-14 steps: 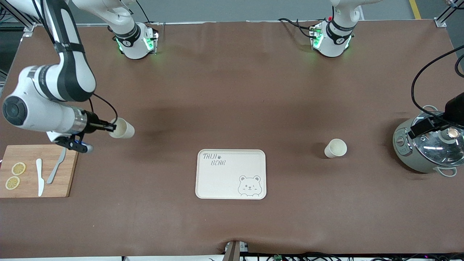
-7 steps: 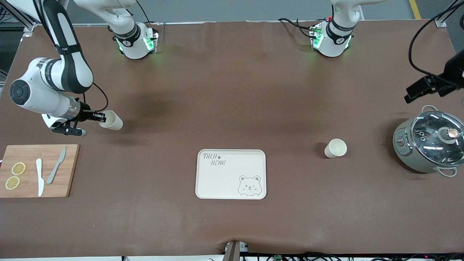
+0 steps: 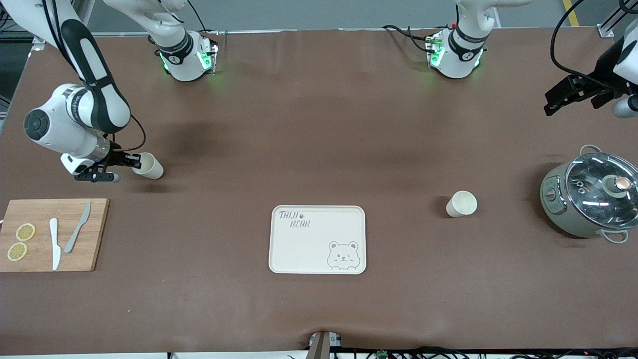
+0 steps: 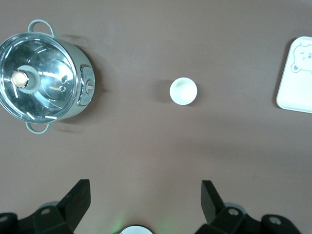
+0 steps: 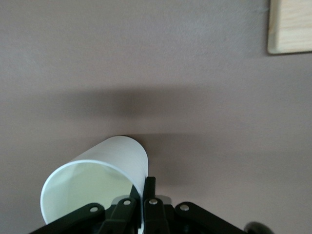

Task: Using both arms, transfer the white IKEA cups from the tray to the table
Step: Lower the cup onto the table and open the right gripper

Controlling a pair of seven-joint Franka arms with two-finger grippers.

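My right gripper (image 3: 135, 162) is shut on the rim of one white IKEA cup (image 3: 148, 166) and holds it upright at the table top, at the right arm's end, farther from the front camera than the cutting board. In the right wrist view the cup (image 5: 97, 183) shows with one finger inside the rim and one outside. The second white IKEA cup (image 3: 461, 204) stands upright on the table between the tray and the pot; it also shows in the left wrist view (image 4: 183, 91). My left gripper (image 3: 559, 98) is open and empty, high over the left arm's end of the table.
A bear-printed tray (image 3: 279, 249) lies near the table's middle. A grey-green pot with a glass lid (image 3: 588, 194) stands at the left arm's end. A wooden cutting board (image 3: 94, 234) with lemon slices and two knives lies at the right arm's end.
My right gripper has carried its cup toward the right arm's end and lower to the table. My left gripper has risen from high above the pot and moved toward the bases.
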